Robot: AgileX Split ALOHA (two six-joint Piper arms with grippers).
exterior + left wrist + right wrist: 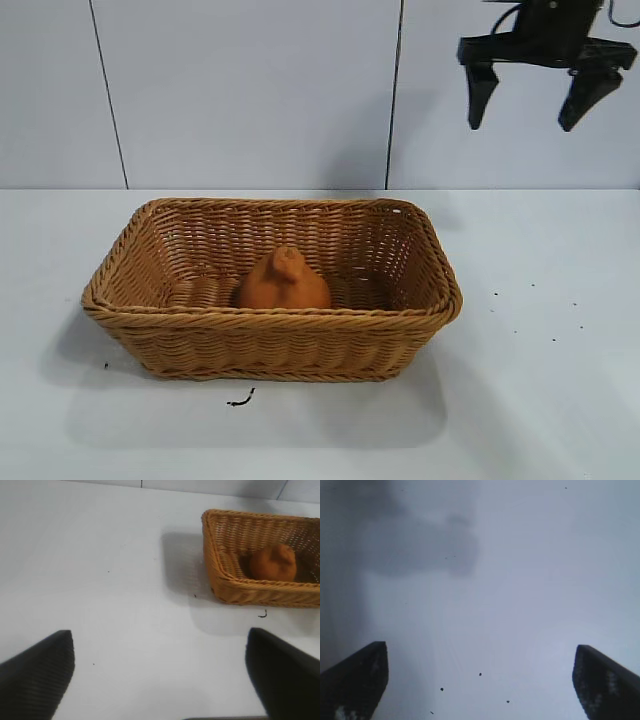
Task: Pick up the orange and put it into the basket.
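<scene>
One rough, firm-looking orange, best gripped around its broad lower body, sits inside the wicker basket; right gripper hangs wide open and empty, far right, as does the parked left gripper.

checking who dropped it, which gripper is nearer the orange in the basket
Probably right, though depth is uncertain. The right gripper hangs open, up and right of the orange in the basket. The left gripper is open, off across bare table.
</scene>
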